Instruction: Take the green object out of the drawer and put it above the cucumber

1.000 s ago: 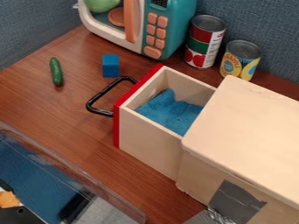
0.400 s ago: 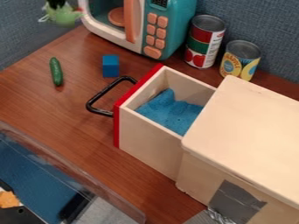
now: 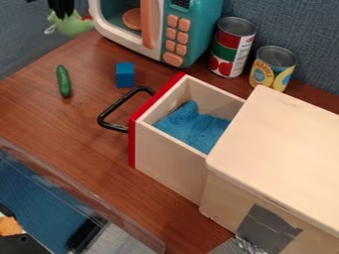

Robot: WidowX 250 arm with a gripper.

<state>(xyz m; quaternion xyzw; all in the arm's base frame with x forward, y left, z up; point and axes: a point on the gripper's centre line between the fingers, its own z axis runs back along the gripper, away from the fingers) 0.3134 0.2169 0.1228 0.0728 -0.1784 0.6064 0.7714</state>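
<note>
Foil (image 3: 248, 245) shows crumpled at the near edge, below the grey tape (image 3: 265, 228) on the side of a pale wooden box (image 3: 281, 149). At the near left, a clear plastic rim (image 3: 119, 213) slants past a blue surface (image 3: 39, 198), with an orange piece (image 3: 10, 226) at the view's edge. The drawer (image 3: 172, 158) stands pulled out of the box toward the left, with a red front (image 3: 132, 144), a black handle (image 3: 112, 109) and blue cloth (image 3: 195, 130) inside.

Beyond the handle, on the brown table (image 3: 79, 149), a blue block (image 3: 125, 75) sits upright; the cucumber (image 3: 64, 82) lies to its left, apart from it. Farther back, two cans (image 3: 232, 47) stand upright to the right of a teal toy microwave (image 3: 202, 30), which has an orange handle (image 3: 147, 25).

At the far upper left, the black pincer (image 3: 63, 12) is clamped on the green object (image 3: 69, 26), which hangs raised in front of the blue-grey wall (image 3: 27, 44), left of the microwave and out of the drawer.
</note>
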